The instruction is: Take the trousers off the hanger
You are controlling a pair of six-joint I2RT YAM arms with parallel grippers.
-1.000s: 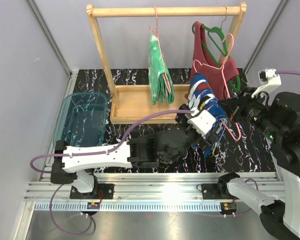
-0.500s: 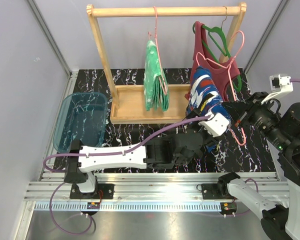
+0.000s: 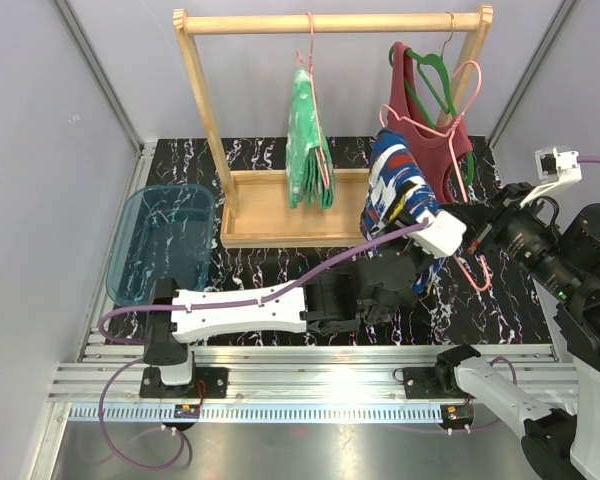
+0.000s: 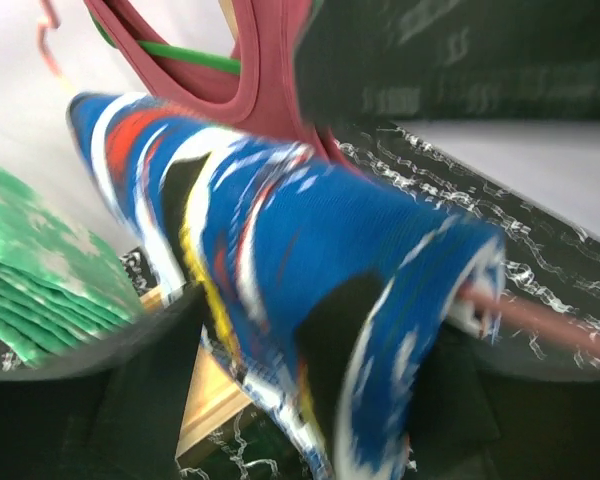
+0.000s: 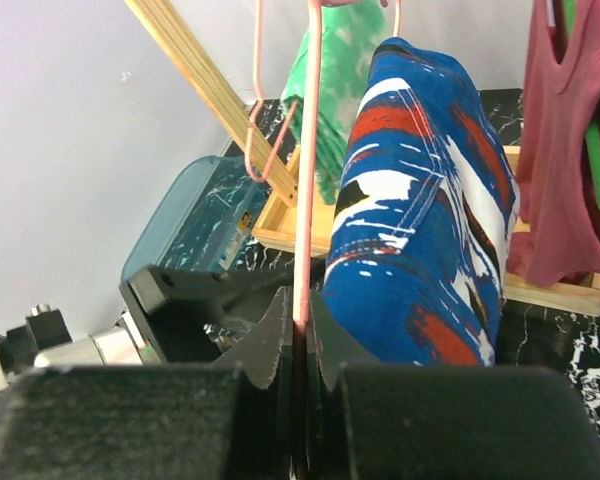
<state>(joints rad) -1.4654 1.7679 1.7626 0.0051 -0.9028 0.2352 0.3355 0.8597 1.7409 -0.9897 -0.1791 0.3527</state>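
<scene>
The blue trousers [image 3: 395,190] with red, white and black patches hang folded over a pink hanger [image 3: 467,95], held off the rack. My right gripper [image 3: 472,242] is shut on that hanger's thin pink rod [image 5: 308,200], with the blue trousers [image 5: 420,230] just to the right of its fingers. My left gripper [image 3: 412,252] reaches under the fold; in its wrist view the blurred blue trousers [image 4: 310,250] fill the gap between its two dark fingers [image 4: 130,390], which are closing in from both sides. The green-and-white trousers [image 3: 308,150] hang from another pink hanger on the rack.
A wooden rack [image 3: 330,22] with a tray base [image 3: 270,210] stands at the back. A maroon tank top [image 3: 435,135] on a green hanger [image 3: 432,72] hangs at its right end, close behind the blue trousers. A teal bin [image 3: 160,245] sits on the left.
My left arm has reached further right and its jaws have partly closed from wide open around the blue trousers, and are still closing. The right gripper has raised the hanger, and the trousers have shifted up and left.
</scene>
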